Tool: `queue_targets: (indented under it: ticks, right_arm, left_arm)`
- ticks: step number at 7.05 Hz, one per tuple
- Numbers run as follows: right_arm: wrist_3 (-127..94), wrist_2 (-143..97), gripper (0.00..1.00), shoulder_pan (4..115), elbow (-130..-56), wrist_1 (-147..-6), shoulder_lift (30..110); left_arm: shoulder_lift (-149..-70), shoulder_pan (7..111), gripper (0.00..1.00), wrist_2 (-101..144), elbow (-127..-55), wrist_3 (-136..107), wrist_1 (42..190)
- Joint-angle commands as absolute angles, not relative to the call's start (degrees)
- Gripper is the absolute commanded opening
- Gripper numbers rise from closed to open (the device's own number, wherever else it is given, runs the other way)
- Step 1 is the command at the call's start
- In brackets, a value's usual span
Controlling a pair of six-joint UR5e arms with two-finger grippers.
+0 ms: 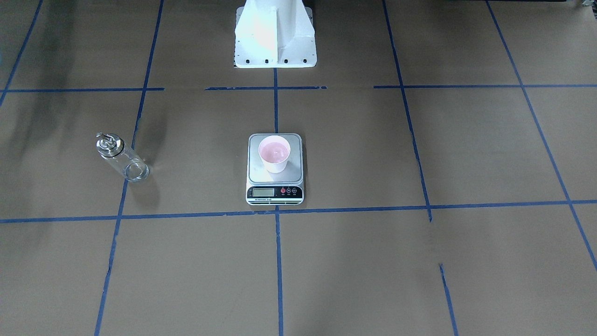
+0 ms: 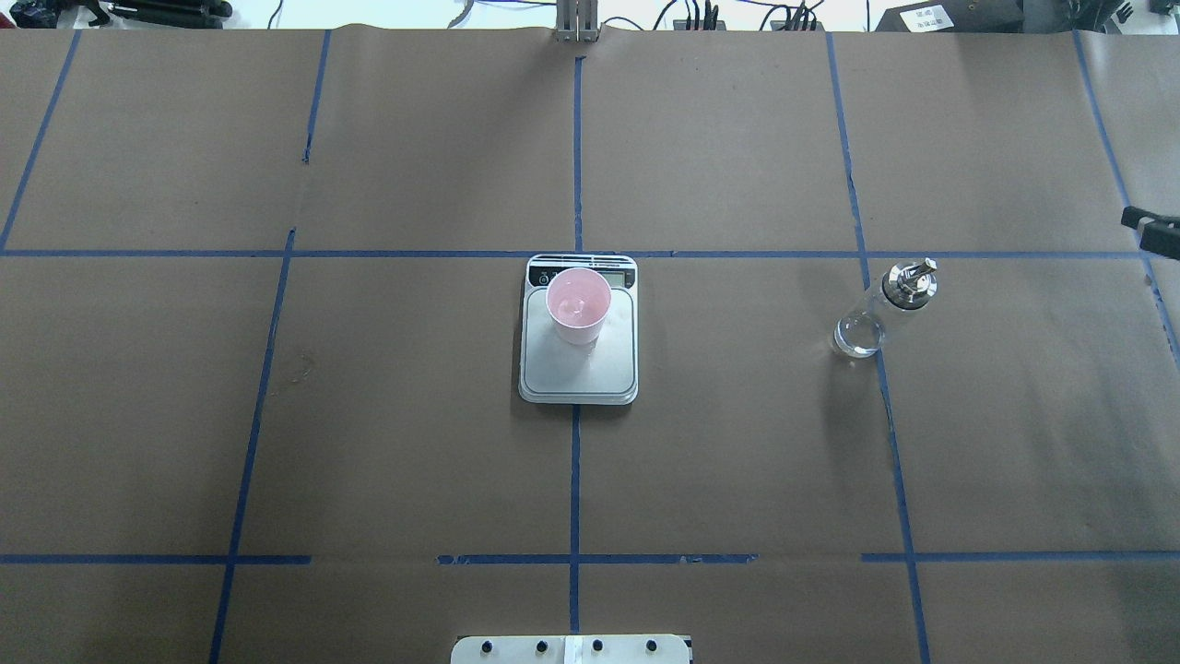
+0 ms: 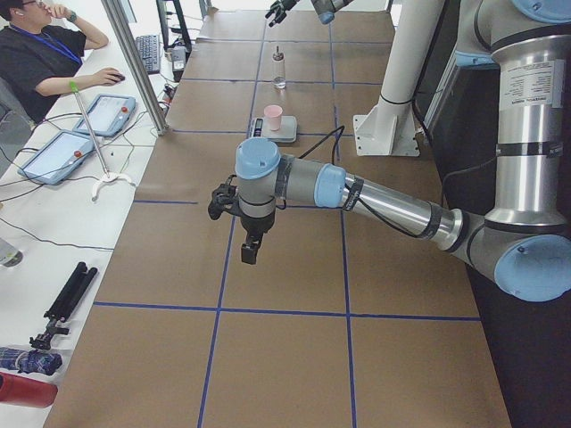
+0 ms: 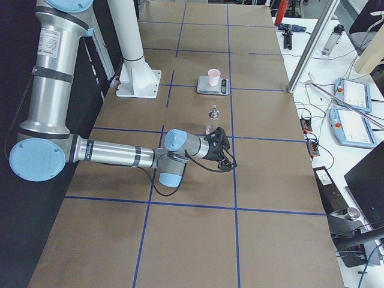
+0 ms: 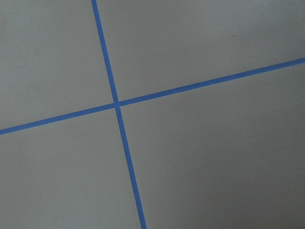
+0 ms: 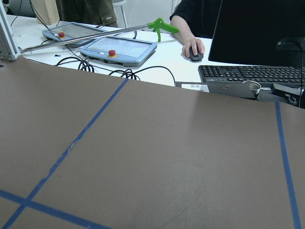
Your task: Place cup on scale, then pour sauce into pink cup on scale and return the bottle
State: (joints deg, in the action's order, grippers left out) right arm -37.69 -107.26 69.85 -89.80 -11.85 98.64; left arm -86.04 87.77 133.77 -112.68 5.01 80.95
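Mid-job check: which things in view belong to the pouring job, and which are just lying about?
Job:
cup, standing on the scale
scale
bottle, upright on the table, apart from the scale

Lying about, on the side bench:
tablets
keyboard
mouse
green-tipped pole

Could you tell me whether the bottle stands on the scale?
No, the bottle stands on the table well apart from the scale, which bears only the cup.

scale point(image 1: 274, 191) readout illegible, right gripper point(image 2: 1150, 229) cut off at overhead edge
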Motion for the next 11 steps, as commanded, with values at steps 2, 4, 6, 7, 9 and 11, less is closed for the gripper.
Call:
queue_targets:
  ticks: [2,4,6,7,9,11]
  right_arm:
    - [-20.79,-129.96,1.0,88.56,-91.31,-42.86,87.74]
    - [-17.6,-131.39,1.0,88.86,-94.38,-57.69,87.98]
    - [-12.49,-132.71,1.0,87.54,-94.66,-67.7,89.03]
    - [-10.04,-132.71,1.0,87.37,-94.75,-75.68,89.21]
    - [-9.41,-130.01,1.0,85.01,-95.8,-92.13,90.96]
    - [-0.57,-129.72,1.0,84.9,-101.04,-92.03,100.41]
  left_arm:
    - [-86.04,87.8,1.0,133.77,-112.68,5.01,80.86]
    - [-86.04,87.72,1.0,133.77,-112.68,5.01,80.95]
    - [-86.04,87.71,1.0,133.77,-112.5,5.01,80.95]
    - [-86.04,87.71,1.0,133.77,-112.41,5.01,81.03]
    - [-86.04,87.71,1.0,133.77,-111.8,5.01,81.12]
    - [-85.96,87.71,1.0,133.77,-111.62,5.01,81.12]
